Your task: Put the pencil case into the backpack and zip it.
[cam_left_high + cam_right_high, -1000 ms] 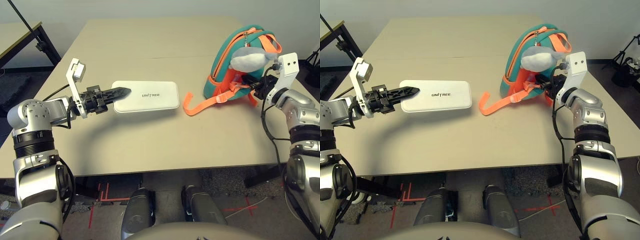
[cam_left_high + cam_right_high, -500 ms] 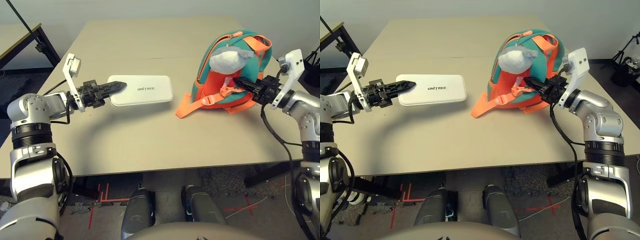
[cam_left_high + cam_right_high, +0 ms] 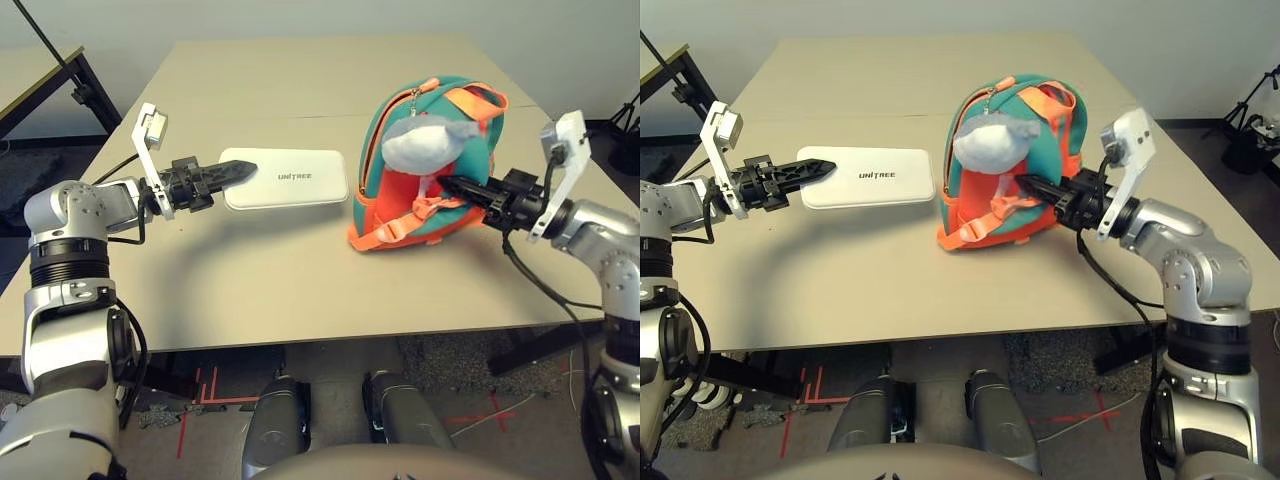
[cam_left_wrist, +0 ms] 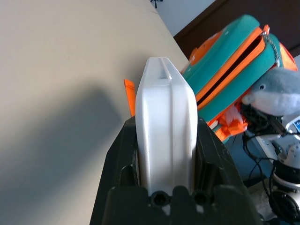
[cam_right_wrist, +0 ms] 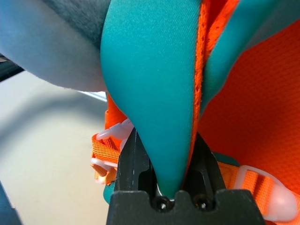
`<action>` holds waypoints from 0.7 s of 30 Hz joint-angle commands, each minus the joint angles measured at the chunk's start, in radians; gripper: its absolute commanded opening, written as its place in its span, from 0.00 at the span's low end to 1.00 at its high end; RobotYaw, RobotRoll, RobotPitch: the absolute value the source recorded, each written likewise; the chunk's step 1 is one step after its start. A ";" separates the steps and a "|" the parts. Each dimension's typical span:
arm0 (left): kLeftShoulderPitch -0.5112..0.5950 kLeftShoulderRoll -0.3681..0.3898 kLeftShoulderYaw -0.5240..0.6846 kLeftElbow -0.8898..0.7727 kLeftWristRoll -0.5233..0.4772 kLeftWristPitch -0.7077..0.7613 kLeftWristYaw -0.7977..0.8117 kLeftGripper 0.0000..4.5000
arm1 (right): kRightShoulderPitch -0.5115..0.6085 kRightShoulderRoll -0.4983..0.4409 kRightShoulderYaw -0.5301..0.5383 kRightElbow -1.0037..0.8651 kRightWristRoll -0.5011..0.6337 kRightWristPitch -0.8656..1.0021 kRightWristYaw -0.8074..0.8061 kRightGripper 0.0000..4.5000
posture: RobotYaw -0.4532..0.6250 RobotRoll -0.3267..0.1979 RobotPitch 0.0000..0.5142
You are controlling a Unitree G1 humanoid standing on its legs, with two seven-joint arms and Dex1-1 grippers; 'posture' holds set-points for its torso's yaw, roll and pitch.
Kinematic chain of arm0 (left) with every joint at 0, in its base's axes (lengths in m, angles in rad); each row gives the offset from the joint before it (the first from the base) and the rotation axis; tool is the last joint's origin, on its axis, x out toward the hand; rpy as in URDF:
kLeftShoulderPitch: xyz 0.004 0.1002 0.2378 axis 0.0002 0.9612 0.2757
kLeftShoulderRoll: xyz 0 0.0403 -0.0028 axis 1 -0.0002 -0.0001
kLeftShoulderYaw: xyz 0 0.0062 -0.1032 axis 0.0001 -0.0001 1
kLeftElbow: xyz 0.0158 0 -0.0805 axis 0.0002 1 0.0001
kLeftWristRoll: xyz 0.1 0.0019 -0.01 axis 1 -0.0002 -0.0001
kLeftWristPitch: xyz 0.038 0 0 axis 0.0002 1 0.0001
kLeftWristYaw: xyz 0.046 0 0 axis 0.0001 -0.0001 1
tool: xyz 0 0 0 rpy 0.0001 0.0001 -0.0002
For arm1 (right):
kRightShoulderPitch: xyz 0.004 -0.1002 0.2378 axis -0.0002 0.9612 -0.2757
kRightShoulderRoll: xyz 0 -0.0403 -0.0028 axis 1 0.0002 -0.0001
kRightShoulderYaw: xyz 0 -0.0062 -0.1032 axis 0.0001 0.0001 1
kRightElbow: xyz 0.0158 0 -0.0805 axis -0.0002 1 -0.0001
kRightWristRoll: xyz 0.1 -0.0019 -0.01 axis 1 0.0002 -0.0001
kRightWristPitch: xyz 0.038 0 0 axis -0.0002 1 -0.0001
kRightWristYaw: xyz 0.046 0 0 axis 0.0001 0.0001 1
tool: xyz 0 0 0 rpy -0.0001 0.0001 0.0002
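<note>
1. The left gripper (image 3: pixel 236 174) stays clamped on the near end of the pencil case (image 3: pixel 290 178), holding it clear of the table (image 3: pixel 250 290), just left of the backpack (image 3: pixel 425 165).
2. The backpack has been dragged leftward and stood upright, so that it now sits just beside the case. I judge insertion comes next.
3. The right gripper (image 5: pixel 161 154) stays closed on a teal fold of the backpack, to the right of its whale charm (image 3: pixel 425 140).

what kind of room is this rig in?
Probably a lab or office test room: plain beige table, grey carpet with red tape marks under it, and a black stand at the right edge. On the table sits a backpack.
</note>
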 commanded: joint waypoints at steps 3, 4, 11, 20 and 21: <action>-0.071 0.043 0.007 -0.032 -0.007 -0.028 -0.047 0.30 | 0.062 -0.003 0.049 -0.048 0.018 -0.003 0.004 0.10 | 0.32 0.62 0.07; -0.079 0.050 0.003 -0.040 -0.009 -0.024 -0.054 0.30 | 0.065 -0.001 0.051 -0.044 0.018 -0.005 -0.001 0.10 | 0.32 0.62 0.07; -0.135 0.090 -0.011 -0.144 -0.034 -0.003 -0.104 0.30 | 0.074 -0.009 0.069 0.019 -0.015 -0.042 -0.008 0.10 | 0.33 0.62 0.06; -0.169 0.121 -0.047 -0.268 -0.042 -0.017 -0.167 0.30 | 0.083 -0.018 0.088 0.060 -0.032 -0.082 0.003 0.10 | 0.33 0.62 0.07; -0.170 0.120 -0.053 -0.278 -0.041 -0.017 -0.170 0.30 | 0.082 -0.018 0.090 0.061 -0.032 -0.084 0.002 0.10 | 0.33 0.62 0.07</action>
